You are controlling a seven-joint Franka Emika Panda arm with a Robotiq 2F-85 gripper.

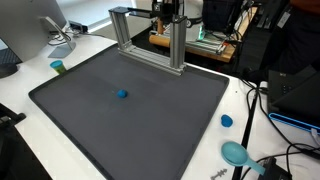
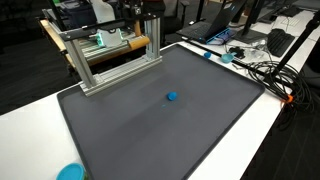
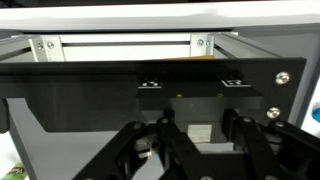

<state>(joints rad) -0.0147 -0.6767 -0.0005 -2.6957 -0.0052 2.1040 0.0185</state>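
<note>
My gripper point(image 3: 201, 124) reaches in from the bottom of the wrist view, its dark fingers point(image 3: 170, 135) closed against a pale block point(image 3: 203, 133) that fills the gap between them. Just ahead is a black plate point(image 3: 100, 90) bolted to the aluminium frame point(image 3: 120, 45). In both exterior views the gripper point(image 1: 168, 12) point(image 2: 152, 10) hangs at the back, over the frame point(image 1: 150, 45) point(image 2: 110, 60) and a wooden piece point(image 1: 190, 40) point(image 2: 125, 42) behind it. A small blue ball point(image 1: 122, 95) point(image 2: 172, 97) lies alone on the grey mat point(image 1: 130, 130) point(image 2: 160, 135), far from the gripper.
The mat lies on a white table. A teal cup point(image 1: 58, 67), a blue lump point(image 1: 227, 121) and a teal scoop point(image 1: 236, 153) lie on the table around the mat. Cables point(image 2: 270, 75) run along one side, and a monitor point(image 1: 20, 30) stands at a corner.
</note>
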